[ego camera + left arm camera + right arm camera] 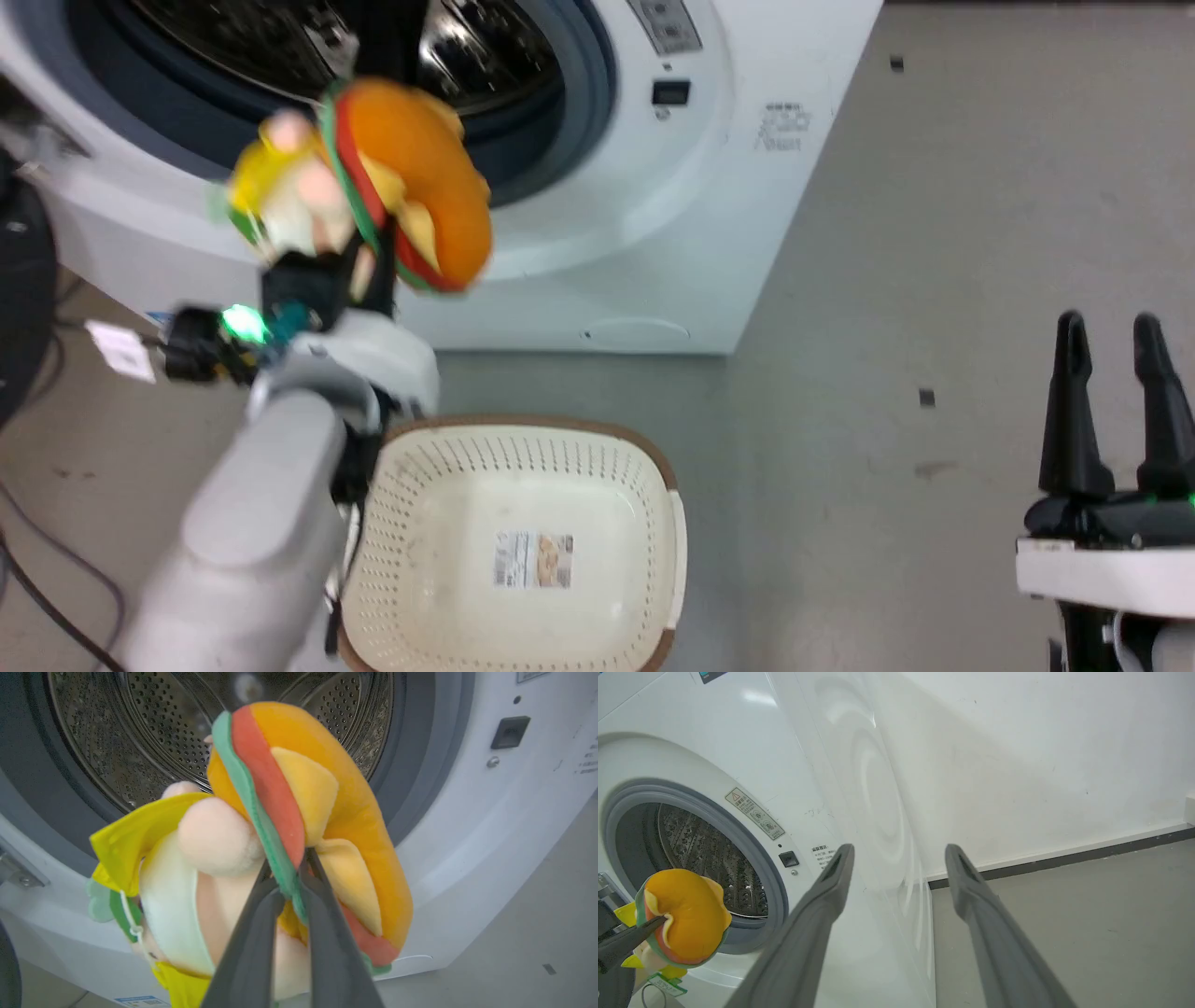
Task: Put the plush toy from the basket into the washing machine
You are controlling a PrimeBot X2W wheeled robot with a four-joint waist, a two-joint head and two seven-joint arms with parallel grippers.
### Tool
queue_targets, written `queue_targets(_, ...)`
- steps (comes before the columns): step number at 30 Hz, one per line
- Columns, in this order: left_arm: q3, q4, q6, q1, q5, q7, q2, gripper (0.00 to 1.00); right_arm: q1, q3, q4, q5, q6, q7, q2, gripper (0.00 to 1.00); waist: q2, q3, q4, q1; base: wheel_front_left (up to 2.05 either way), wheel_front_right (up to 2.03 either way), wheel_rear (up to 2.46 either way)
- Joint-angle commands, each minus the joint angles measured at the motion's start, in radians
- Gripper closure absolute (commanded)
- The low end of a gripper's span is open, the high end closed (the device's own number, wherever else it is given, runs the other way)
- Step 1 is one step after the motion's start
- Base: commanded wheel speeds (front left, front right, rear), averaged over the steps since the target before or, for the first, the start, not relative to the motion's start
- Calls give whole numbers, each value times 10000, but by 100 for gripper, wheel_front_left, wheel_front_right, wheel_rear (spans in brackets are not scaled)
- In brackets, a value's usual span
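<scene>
Facing washing machine point(653, 233) mouth: plush toy point(420, 177)

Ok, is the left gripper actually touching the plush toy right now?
Touching. The left wrist view shows the left gripper pinched shut on the green edge of the plush toy, with no gap between them.

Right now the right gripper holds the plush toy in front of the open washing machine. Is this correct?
Not quite: the left gripper holds the plush toy in front of the open washing machine, its fingers shut on the toy, as the left wrist view shows. The right gripper is open and holds nothing.
</scene>
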Motion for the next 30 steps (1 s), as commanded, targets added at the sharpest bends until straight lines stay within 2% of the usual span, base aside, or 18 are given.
queue_targets(1,162,-38,53,-377,101,-56,81,100,-247,25,-74,-57,-6,-44,-2,0,0,649,-358,0,0,0,0)
queue_targets(9,1079,312,-31,-2553,676,-56,339,100,-1082,68,-203,14,-6,-44,-2,0,0,2311,-1008,0,0,0,0)
queue_targets(17,1793,1252,-261,-5113,935,-56,1062,100,-1835,113,-353,333,-6,-44,-2,0,0,3845,-1659,0,0,0,0)
queue_targets(22,2060,1961,-345,-6509,1000,-56,1425,100,-2135,99,-380,520,-6,-44,-2,0,0,4500,-1937,0,0,0,0)
queue_targets(25,2141,2568,-634,-7402,1007,-56,1739,100,-2327,165,-426,593,-6,-44,-2,0,0,4867,-2088,0,0,0,0)
queue_targets(30,2166,3246,-691,-8446,1109,-56,1799,100,-2591,124,-492,618,-6,-44,-2,0,0,5292,-2144,0,0,0,0)
